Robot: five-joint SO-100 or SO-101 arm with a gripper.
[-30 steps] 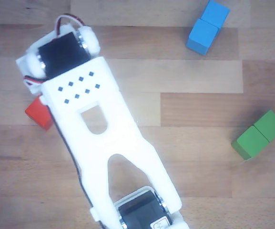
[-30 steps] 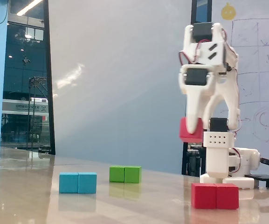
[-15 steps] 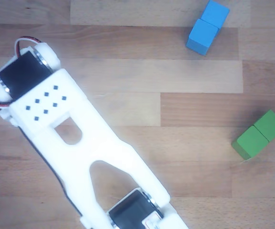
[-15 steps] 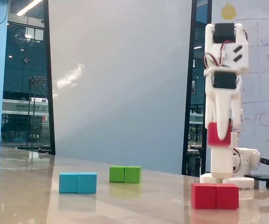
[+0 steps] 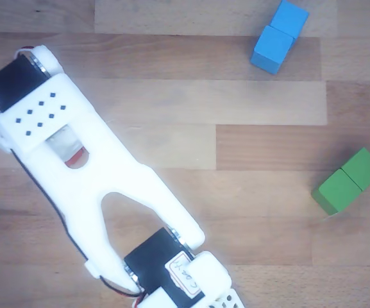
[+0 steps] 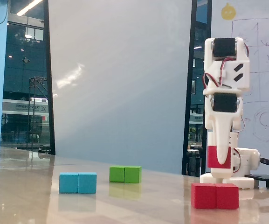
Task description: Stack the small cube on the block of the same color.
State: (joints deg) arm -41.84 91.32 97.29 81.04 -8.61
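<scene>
In the fixed view my gripper [image 6: 219, 161] points straight down and is shut on the small red cube [image 6: 212, 157]. The cube hangs a short way above the red two-cube block [image 6: 215, 196], which lies on the table at the right, and does not touch it. In the other view, from above, my white arm [image 5: 101, 186] covers the gripper, the cube and the red block. Only a red sliver [image 5: 77, 160] shows through an opening in the arm.
A blue two-cube block [image 5: 279, 36] lies far from the arm, left of centre in the fixed view [image 6: 78, 182]. A green two-cube block [image 5: 348, 181] lies apart too, behind it in the fixed view [image 6: 125, 174]. The arm's base [image 6: 241, 170] stands behind the red block.
</scene>
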